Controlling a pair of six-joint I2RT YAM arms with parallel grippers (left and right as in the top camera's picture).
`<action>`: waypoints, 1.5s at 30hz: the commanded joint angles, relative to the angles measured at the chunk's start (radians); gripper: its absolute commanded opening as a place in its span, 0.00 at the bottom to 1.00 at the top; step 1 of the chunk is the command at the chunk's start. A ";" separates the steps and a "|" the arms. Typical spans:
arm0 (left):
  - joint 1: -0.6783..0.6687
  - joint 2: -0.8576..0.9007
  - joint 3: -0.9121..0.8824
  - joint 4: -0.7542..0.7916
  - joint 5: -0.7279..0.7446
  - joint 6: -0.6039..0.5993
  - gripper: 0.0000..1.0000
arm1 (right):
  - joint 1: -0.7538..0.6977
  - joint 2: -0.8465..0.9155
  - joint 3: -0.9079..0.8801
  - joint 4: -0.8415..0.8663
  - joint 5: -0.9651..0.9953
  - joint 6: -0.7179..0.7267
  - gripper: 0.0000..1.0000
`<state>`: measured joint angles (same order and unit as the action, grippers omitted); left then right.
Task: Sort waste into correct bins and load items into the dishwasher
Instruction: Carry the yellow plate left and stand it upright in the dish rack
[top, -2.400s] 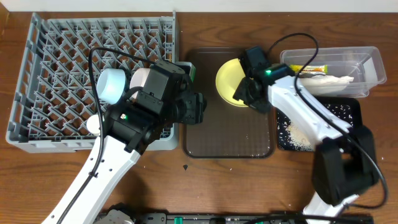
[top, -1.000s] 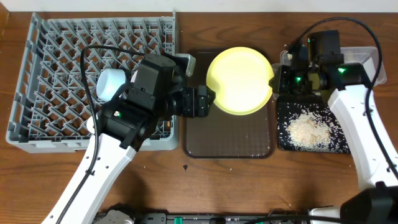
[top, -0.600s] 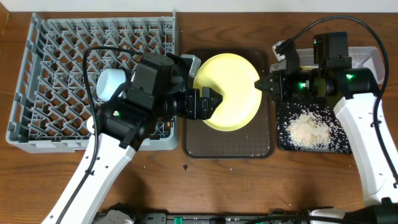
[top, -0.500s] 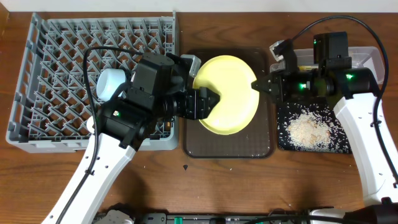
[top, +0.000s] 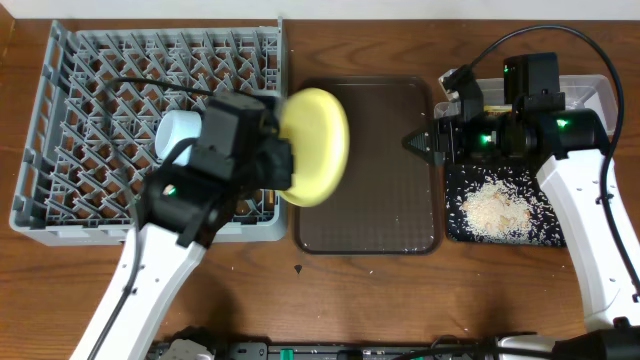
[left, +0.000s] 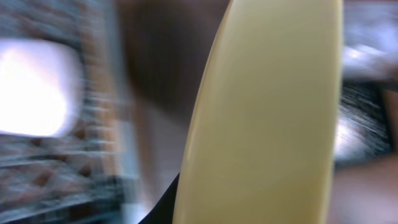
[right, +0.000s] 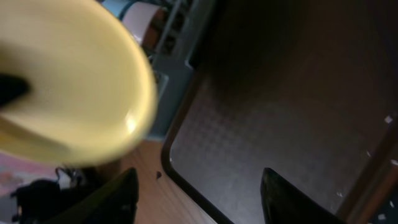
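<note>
While the left-wrist view is smeared by motion blur, the yellow plate is seen from overhead tipped up on edge, gripped at its left side by the left gripper, whose jaws are closed on it. Only a dark finger shows below the plate's rim there. The plate is held over the line where the right wall of the grey dish rack meets the left rim of the brown serving tray. A light blue bowl sits in the rack, just left of the arm. The right gripper hangs at the tray's right edge, well apart from the plate, its fingers spread wide with nothing between them. The tray's textured floor lies exposed between plate and right gripper. Rice scraps are heaped in the black tray, beside the clear tub. No lettering can be read at this size.
</note>
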<state>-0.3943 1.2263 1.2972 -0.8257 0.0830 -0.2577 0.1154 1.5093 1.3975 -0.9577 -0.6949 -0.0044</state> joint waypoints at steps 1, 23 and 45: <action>0.018 -0.087 0.020 -0.002 -0.529 0.146 0.08 | 0.029 -0.019 0.000 0.000 0.061 0.035 0.73; 0.499 0.274 0.017 0.270 -0.638 0.623 0.08 | 0.122 -0.019 0.000 0.006 0.287 0.131 0.84; 0.557 0.430 0.016 0.241 -0.390 0.622 0.53 | 0.122 -0.019 0.000 0.021 0.287 0.142 0.86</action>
<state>0.1623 1.6604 1.3067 -0.5854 -0.3332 0.3683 0.2287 1.5093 1.3975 -0.9379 -0.4103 0.1261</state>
